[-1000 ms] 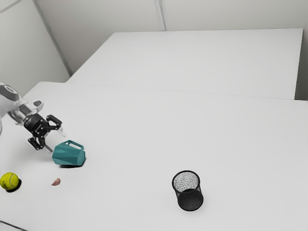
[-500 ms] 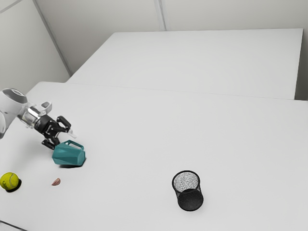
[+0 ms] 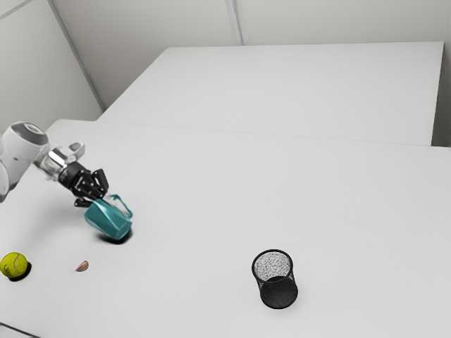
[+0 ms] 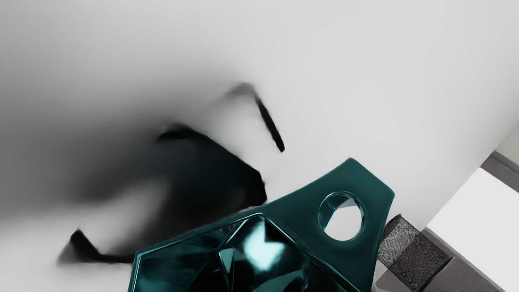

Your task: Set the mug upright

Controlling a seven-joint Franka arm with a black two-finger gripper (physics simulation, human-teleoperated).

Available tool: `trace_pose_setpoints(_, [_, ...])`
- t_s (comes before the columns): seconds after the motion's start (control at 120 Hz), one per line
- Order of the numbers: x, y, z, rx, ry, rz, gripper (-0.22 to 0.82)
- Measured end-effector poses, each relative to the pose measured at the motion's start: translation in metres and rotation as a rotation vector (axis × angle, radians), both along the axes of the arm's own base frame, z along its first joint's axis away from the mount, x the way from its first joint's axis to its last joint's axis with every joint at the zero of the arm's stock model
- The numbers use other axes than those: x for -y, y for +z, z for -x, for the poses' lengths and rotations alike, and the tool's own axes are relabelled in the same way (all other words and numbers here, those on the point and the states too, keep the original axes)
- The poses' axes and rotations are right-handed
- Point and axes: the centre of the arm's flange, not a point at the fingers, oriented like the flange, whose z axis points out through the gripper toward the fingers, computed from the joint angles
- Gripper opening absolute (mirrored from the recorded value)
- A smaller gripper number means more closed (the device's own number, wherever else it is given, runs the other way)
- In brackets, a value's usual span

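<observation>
In the exterior view my gripper (image 3: 99,198) is at the upper end of the teal mug (image 3: 109,219), shut on it. The mug leans, its handle toward the exterior view's upper right, with a dark shadow below its lower end. In the wrist view my gripper (image 4: 275,275) has a textured finger pad (image 4: 413,251) beside the handle side of the mug (image 4: 340,247); the other finger is hidden by the mug. The mug's opening and the hole in its handle face the camera.
On the white table (image 3: 211,197) a tennis ball (image 3: 13,265) and a small reddish-brown piece (image 3: 82,266) lie near the mug. A black mesh cup (image 3: 277,282) stands farther toward the exterior view's right.
My gripper has moved toward the exterior view's right and its fingers have drawn together on the mug. The mug has turned and tilted, shifting slightly to the right. The other objects have stayed put.
</observation>
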Motion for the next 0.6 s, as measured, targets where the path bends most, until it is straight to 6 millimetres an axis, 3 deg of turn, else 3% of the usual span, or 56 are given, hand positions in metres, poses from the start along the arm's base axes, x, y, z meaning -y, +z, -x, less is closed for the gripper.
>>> trace_pose_setpoints(0.1, [0.010, 0.012, -0.006, 0.002, -0.024, -0.025, -0.16])
trace_pose_setpoints(0.2, [0.033, 0.038, -0.018, 0.013, -0.085, -0.097, -0.17])
trace_pose_setpoints(0.475, [0.135, 0.114, -0.053, 0.095, -0.362, -0.503, -0.18])
trace_pose_setpoints(0.6, [0.176, 0.131, -0.054, 0.129, -0.447, -0.667, -0.18])
